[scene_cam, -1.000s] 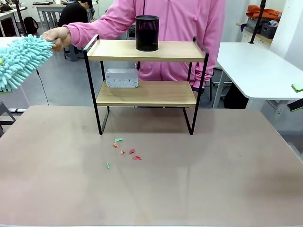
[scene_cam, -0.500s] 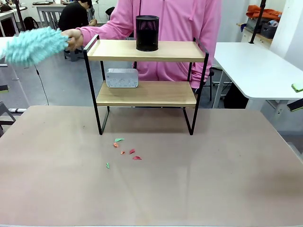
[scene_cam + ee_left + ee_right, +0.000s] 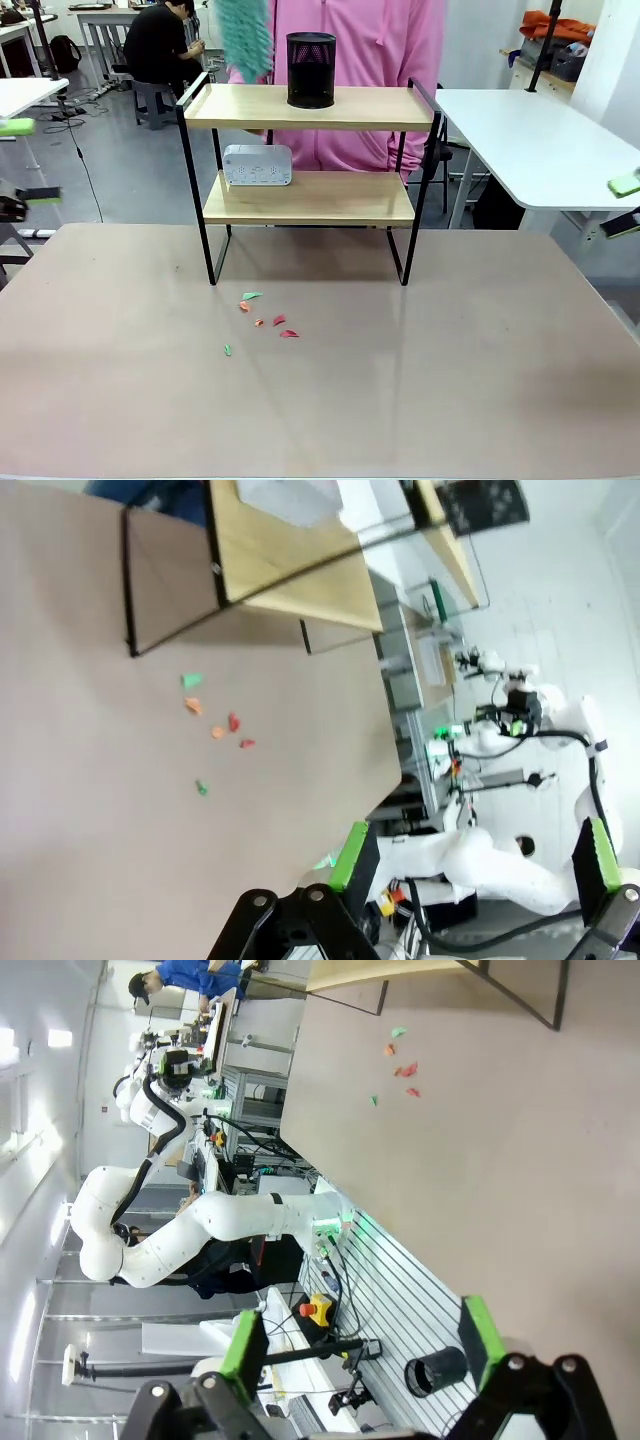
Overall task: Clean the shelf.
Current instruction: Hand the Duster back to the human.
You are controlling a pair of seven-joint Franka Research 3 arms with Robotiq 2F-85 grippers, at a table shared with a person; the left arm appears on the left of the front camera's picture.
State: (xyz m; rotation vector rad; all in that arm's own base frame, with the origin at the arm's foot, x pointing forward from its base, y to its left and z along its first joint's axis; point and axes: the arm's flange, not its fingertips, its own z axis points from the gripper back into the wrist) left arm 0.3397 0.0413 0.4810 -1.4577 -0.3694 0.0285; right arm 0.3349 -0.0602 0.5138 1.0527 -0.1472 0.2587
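Black mesh cup (image 3: 311, 69) atop the shelf (image 3: 305, 107), scraps (image 3: 262, 318) in front.

The shelf (image 3: 308, 180) stands upright on the table (image 3: 320, 400), in the upper middle of the front view, near the far edge. It is a small two-tier rack: two light wooden boards in a thin black metal frame, with raised black rails at both ends of the top board. Its four thin legs rest on the table. In the left wrist view it sits rolled sideways at the top of the frame (image 3: 290, 555).
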